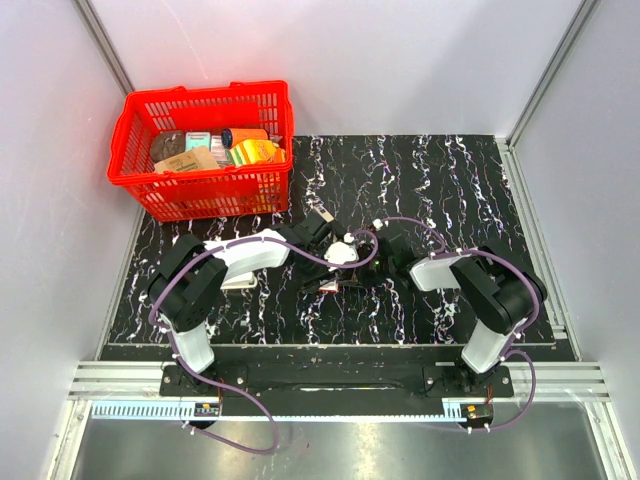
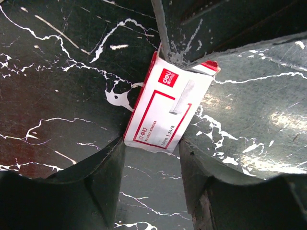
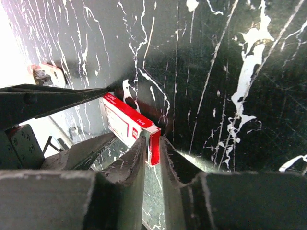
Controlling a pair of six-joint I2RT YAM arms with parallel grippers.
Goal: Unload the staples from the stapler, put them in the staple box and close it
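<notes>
Bench (image 1: 450, 190), black with white veining, fills the view from above, and at its far left corner stands the red basket (image 1: 215, 195), packed with goods and no part of this job. My left arm (image 1: 250, 250) and right arm (image 1: 480, 285) both reach in to the middle of the bench and meet there. Between them is the staple box (image 2: 165, 108), a small flat red-and-white carton. My left jaws pinch it across its long sides at the end nearest my wrist. My right jaws stand close together around the box's other end, where the flap (image 2: 207, 68) gapes, but I cannot tell whether they grip the card or merely flank it. The stapler (image 1: 328, 287) I take to be the white oblong lying on the bench to the left, beside my left arm, touched by neither pair of jaws. It is too small from above to be sure, and the right wrist view shows it only at its left edge. The step in hand, as I judge it, is getting the box open and ready before the stapler is dealt with. To do that well I should make the left pinch firm yet light enough not to crush the card. The right tips alone should work the flap along its fold, with the box low and level so nothing spills.
</notes>
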